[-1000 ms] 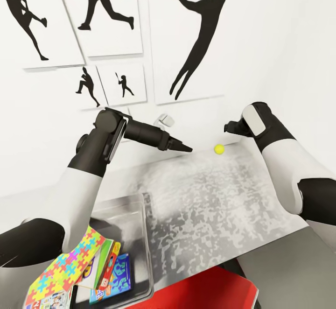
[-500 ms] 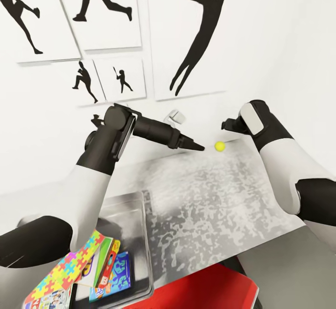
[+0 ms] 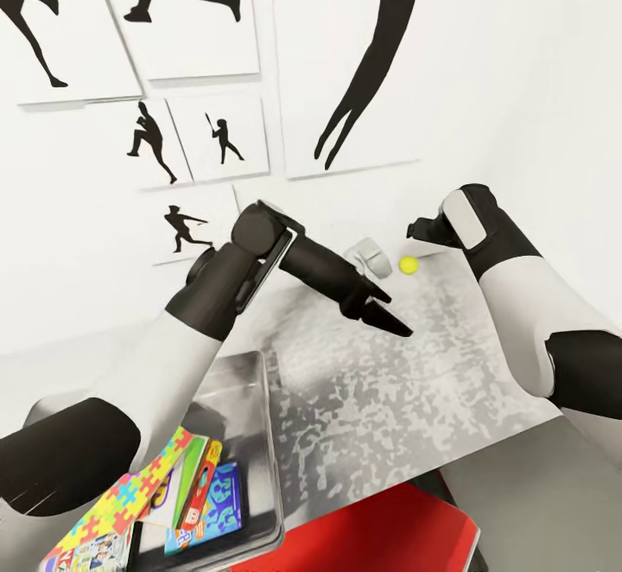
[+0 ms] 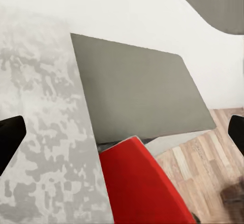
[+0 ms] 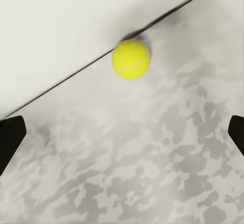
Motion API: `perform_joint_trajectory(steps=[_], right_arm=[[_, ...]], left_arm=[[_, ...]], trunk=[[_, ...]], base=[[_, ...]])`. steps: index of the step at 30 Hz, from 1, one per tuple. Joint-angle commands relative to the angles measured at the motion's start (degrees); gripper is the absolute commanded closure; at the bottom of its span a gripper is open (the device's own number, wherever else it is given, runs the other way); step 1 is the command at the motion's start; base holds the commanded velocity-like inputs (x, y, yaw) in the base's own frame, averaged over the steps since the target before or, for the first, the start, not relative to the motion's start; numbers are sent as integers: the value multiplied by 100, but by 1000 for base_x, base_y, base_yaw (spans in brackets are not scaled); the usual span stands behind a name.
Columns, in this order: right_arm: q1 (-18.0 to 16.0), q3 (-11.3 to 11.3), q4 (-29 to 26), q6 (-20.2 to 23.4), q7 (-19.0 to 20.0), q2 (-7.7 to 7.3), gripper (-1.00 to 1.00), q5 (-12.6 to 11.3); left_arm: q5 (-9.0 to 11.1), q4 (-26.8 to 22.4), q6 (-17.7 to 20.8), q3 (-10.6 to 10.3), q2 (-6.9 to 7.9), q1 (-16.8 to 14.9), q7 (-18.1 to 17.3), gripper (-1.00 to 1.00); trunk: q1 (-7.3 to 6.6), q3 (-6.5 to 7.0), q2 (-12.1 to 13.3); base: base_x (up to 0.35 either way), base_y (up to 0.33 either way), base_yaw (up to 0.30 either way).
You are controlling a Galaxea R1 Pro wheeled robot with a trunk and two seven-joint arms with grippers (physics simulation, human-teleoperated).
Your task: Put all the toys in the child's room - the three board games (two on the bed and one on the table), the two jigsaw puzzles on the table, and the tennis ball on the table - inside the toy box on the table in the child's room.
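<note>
The tennis ball (image 3: 409,265) lies at the table's (image 3: 406,382) far edge against the wall; it also shows ahead of the fingers in the right wrist view (image 5: 131,59). My right gripper (image 3: 421,231) hovers just above and to the near side of it, open and empty (image 5: 122,137). My left gripper (image 3: 393,313) hangs open over the tabletop, a short way left of the ball and nearer to me, empty (image 4: 122,132). The toy box (image 3: 259,399) stands at the table's near left. In it lie a blue board game (image 3: 216,503) and a green-edged one (image 3: 192,490). A jigsaw puzzle (image 3: 121,503) leans over its left rim.
A red chair (image 3: 380,537) sits under the table's near edge, and shows again in the left wrist view (image 4: 137,183) beside a grey panel (image 4: 137,92) and wooden floor (image 4: 203,168). Silhouette pictures (image 3: 363,54) hang on the white wall behind the table.
My left arm has swung right and down over the tabletop, and its gripper now sits lower and closer to the ball. The camera has shifted a little. The ball and right arm have stayed put.
</note>
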Motion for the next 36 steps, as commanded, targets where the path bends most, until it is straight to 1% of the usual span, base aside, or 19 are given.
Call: perform_joint_trajectory(steps=[1, 2, 5, 10, 12, 14, 15, 16, 17, 18, 19, 20, 21, 22, 23, 25, 28, 34, 36], right_arm=[[-5, 44, -5, 12, 2, -10, -100, -58], [-7, 45, -5, 10, 44, -10, -100, -55], [-6, 48, -5, 8, 97, -11, -100, -53], [-4, 55, -5, 6, 127, -25, -100, -51], [-4, 56, -5, 6, 130, -31, -100, -51], [-2, 56, -5, 4, 131, -30, -100, -52], [-2, 54, -5, 2, 132, -25, -100, -53], [-2, 53, -5, 1, 132, -22, -100, -53], [-2, 51, -5, 0, 132, -18, -100, -54], [-1, 50, -5, -1, 132, -17, -100, -55], [-1, 49, -5, -2, 133, -15, -100, -57], [-1, 49, -5, -2, 133, -14, -100, -57], [-1, 49, -5, -2, 134, -13, -100, -58], [-1, 48, -5, -2, 136, -13, -100, -58], [-1, 48, -5, -2, 136, -12, -100, -59], [-1, 48, -5, -3, 139, -12, -100, -59], [-1, 43, -5, -3, 141, -13, -100, -59], [-1, 34, -5, -3, 141, -37, -100, -60], [-1, 32, -5, -3, 141, -37, -100, -60]], left_arm=[[-67, -282, 60, -104, -3, 5, -138, -100], [-71, -596, 60, -179, -3, 21, -220, -100], [-68, -1090, 60, -242, -3, 50, -377, -100], [-45, -1446, 60, -244, 243, 127, -394, -100], [20, -1520, 60, -183, 359, 184, -394, -100], [249, -1591, 60, -23, 492, 218, -394, -100], [525, -1625, 60, 118, 582, 233, -394, -100], [690, -1638, 60, 187, 628, 243, -394, -100], [1037, -1654, 60, 320, 732, 267, -394, -100], [1209, -1659, 60, 378, 794, 280, -394, -100], [1535, -1666, 60, 483, 925, 306, -394, -100], [1685, -1668, 60, 532, 988, 315, -394, -100], [1955, -1672, 60, 624, 1098, 330, -394, -100], [2074, -1673, 60, 669, 1141, 336, -394, -100], [2283, -1675, 60, 753, 1208, 345, -394, -100], [2510, -1677, 60, 846, 1268, 353, -394, -100], [2672, -1678, 60, 906, 1302, 362, -394, -100], [2770, -1684, 60, 917, 1262, 368, -394, -100], [2778, -1698, 60, 888, 1200, 369, -394, -100]], trunk=[[3, -20, -11], [3, -29, -11], [3, -57, -11], [3, -104, -11], [3, -123, -11], [3, -142, -11], [3, -152, -11], [3, -161, -11], [3, -170, -11], [3, -180, -11], [3, -189, -11], [3, -199, -11], [3, -208, -11], [3, -218, -11], [3, -227, -11], [3, -246, -11], [3, -274, -11], [3, -331, -11], [3, -350, -11]], base=[[0, 0, 0], [0, 0, 0], [0, 0, 0], [0, 0, 0], [0, 0, 0], [0, 0, 0], [0, 0, 0], [0, 0, 0], [0, 0, 0], [0, 0, 0], [0, 0, 0], [0, 0, 0], [0, 0, 0], [0, 0, 0], [0, 0, 0], [0, 0, 0], [0, 0, 0], [0, 0, 0], [0, 0, 0]])
